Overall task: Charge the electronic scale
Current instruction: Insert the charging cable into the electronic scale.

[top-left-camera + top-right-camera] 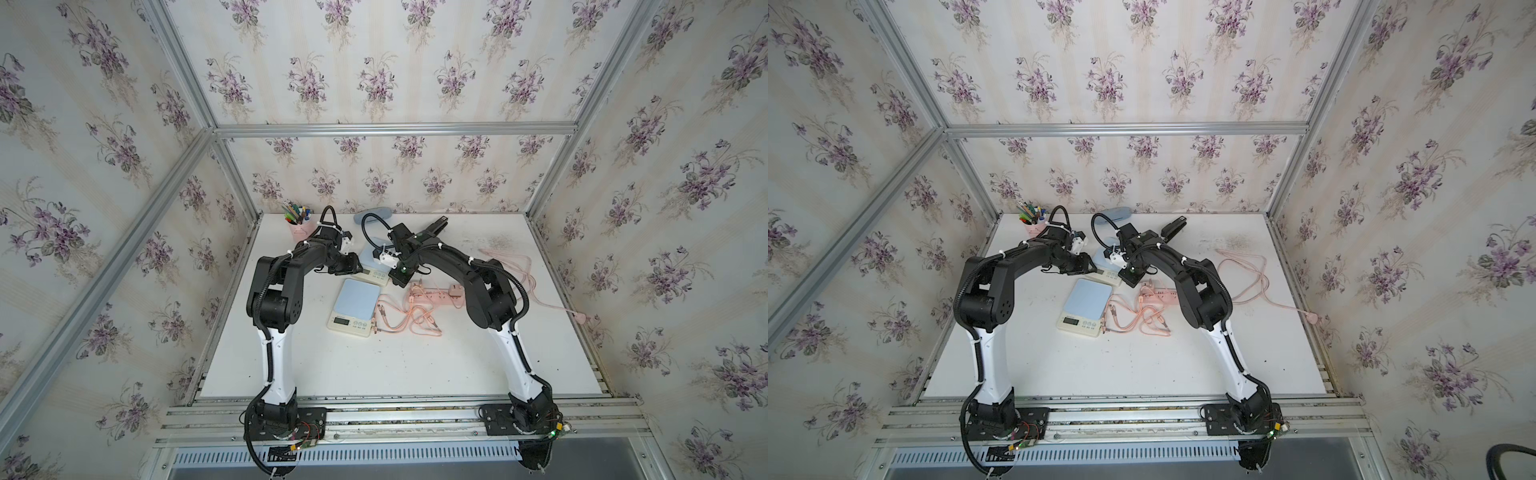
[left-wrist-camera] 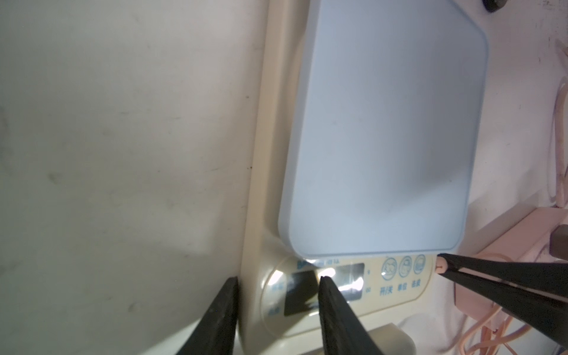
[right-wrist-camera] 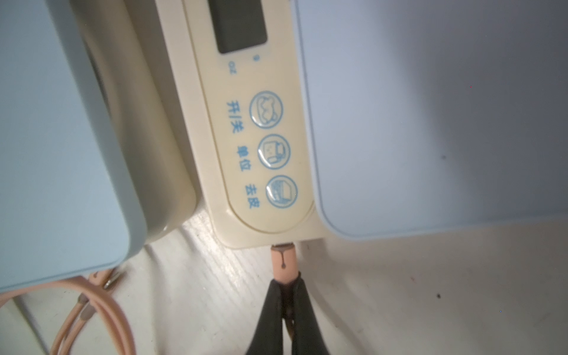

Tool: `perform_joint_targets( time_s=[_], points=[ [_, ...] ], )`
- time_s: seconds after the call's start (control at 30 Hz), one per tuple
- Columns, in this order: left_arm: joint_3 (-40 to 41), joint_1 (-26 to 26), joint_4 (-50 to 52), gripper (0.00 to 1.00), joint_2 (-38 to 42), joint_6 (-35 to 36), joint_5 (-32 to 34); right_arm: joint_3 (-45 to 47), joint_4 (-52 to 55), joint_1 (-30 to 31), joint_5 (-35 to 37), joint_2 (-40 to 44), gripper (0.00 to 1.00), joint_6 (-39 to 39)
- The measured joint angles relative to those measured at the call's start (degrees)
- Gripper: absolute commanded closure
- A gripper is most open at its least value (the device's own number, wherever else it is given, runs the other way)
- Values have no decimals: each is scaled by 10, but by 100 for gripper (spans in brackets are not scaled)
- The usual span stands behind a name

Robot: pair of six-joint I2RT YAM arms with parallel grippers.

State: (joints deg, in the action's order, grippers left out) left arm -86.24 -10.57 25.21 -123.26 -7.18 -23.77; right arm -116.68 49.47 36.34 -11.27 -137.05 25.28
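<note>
Pink plug (image 3: 283, 262) at side port of electronic scale (image 3: 264, 172), pinched tight in right gripper (image 3: 285, 281). Left gripper (image 2: 276, 279), jaws partly apart, astride its display corner, clasping it. Second scale (image 1: 353, 305) and power strip (image 1: 434, 296) just beside it.

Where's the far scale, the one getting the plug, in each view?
Top view: far scale just beyond the near scale, partly covered.
Top view: same place.
Left wrist: fills the middle.
Right wrist: centre and right, pink plug at its side.
Shared landmark: its button panel.
</note>
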Motion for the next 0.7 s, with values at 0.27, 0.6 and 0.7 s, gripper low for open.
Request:
perform_joint_targets(
  time_s=[0.27,0.6,0.7],
  points=[
    [-4,-10,2,57,0,-9,21,-37,37,0,5,-15,100,0],
    [10,-16,-16,59,6,-27,25,-73,69,0,7,-38,100,-9],
    [17,-17,-32,59,8,-36,25,-73,72,0,7,-39,100,-17]
  ],
)
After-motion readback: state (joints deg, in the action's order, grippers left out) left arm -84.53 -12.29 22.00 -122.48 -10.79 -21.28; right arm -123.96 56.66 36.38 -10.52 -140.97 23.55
